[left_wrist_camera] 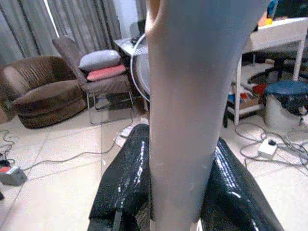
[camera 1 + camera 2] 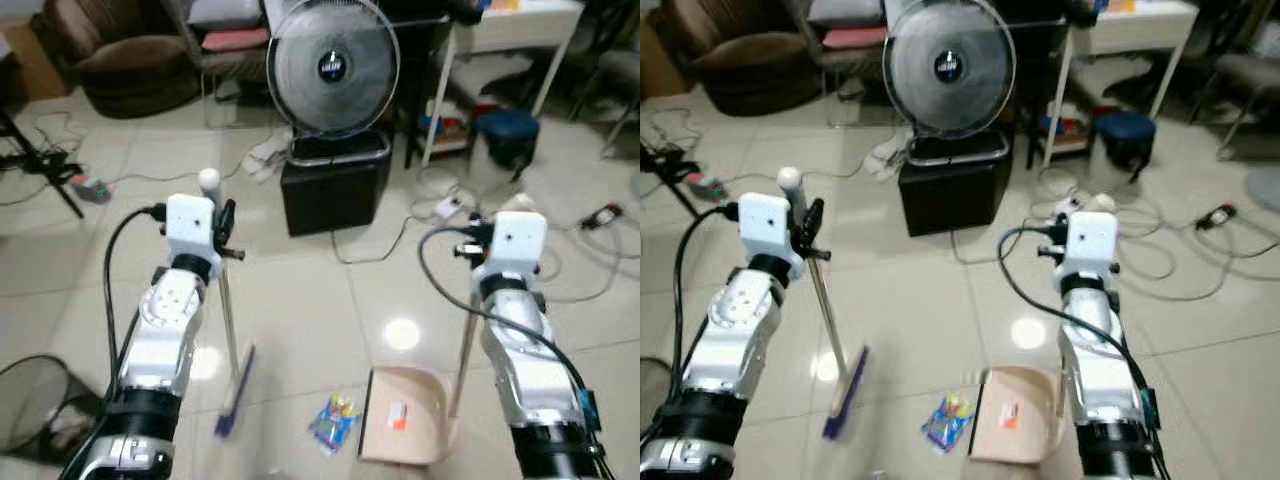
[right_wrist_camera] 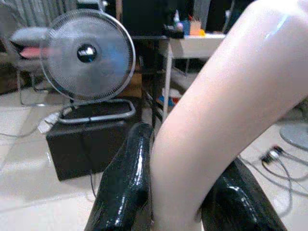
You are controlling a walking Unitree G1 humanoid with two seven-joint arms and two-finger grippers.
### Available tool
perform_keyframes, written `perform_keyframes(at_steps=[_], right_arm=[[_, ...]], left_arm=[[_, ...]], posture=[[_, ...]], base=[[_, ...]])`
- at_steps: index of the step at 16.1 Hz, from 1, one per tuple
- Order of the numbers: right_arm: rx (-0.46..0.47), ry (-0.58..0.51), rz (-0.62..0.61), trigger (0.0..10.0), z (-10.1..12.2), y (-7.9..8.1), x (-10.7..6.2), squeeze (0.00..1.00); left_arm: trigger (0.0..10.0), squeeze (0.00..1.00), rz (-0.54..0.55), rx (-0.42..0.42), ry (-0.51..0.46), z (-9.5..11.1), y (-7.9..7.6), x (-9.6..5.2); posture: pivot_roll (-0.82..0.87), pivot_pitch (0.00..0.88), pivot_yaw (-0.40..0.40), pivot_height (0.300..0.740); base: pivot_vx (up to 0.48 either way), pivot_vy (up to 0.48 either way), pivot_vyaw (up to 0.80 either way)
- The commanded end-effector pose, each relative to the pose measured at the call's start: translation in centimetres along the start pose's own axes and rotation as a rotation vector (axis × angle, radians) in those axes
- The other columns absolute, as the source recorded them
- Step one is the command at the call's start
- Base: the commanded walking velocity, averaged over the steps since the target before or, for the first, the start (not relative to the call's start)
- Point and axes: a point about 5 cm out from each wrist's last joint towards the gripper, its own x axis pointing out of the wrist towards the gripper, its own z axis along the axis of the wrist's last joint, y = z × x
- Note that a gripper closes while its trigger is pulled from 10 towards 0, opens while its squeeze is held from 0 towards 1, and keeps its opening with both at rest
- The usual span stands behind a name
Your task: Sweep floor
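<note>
Left hand [image 2: 222,228] is clenched on the broom [image 2: 232,372] handle, head on the tiled floor [image 2: 300,310]; right hand [image 3: 175,192] grips the dustpan [image 2: 405,415] handle — a wrapper [image 2: 333,418] lies between them, a fan [image 2: 332,65] on a black box behind

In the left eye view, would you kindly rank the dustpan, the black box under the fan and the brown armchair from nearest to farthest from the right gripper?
1. Dustpan: on the floor just below the right gripper, which holds its handle.
2. Black box: ahead, toward the robot's left.
3. Brown armchair: far corner, on the left.
</note>
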Motion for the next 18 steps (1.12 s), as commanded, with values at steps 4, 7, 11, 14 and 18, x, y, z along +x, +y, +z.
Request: perform_keyframes(at_steps=[4,7,11,14,18], right_arm=[[-0.026,-0.061,-0.024,10.0,1.05,-0.91,0.31,0.0],[-0.034,-0.072,-0.021,10.0,1.22,-1.06,0.63,0.0],[-0.031,-0.078,-0.019,10.0,1.22,-0.95,0.62,0.0],[-0.03,-0.078,-0.022,10.0,1.08,-0.97,0.53,0.0],[-0.024,-0.119,0.002,10.0,1.23,-0.8,0.74,0.0]], left_arm=[[10.0,0.0,0.023,0.002,-0.048,0.7,0.44,0.33],[10.0,0.0,0.01,-0.002,-0.049,0.63,-0.06,0.36],[10.0,0.0,-0.003,0.0,-0.049,0.62,-0.27,0.18],[10.0,0.0,-0.009,0.004,-0.047,0.6,-0.31,0.2],[10.0,0.0,-0.003,-0.016,-0.047,0.72,-0.28,0.36]], posture=[[-0.08,0.069,0.047,0.74],[-0.07,0.075,0.049,0.74],[-0.07,0.081,0.048,0.74],[-0.07,0.088,0.053,0.74],[-0.06,0.13,0.066,0.74]], base=[[0.0,0.0,0.0],[0.0,0.0,0.0],[0.0,0.0,0.0],[0.0,0.0,0.0],[0.0,0.0,0.0]])
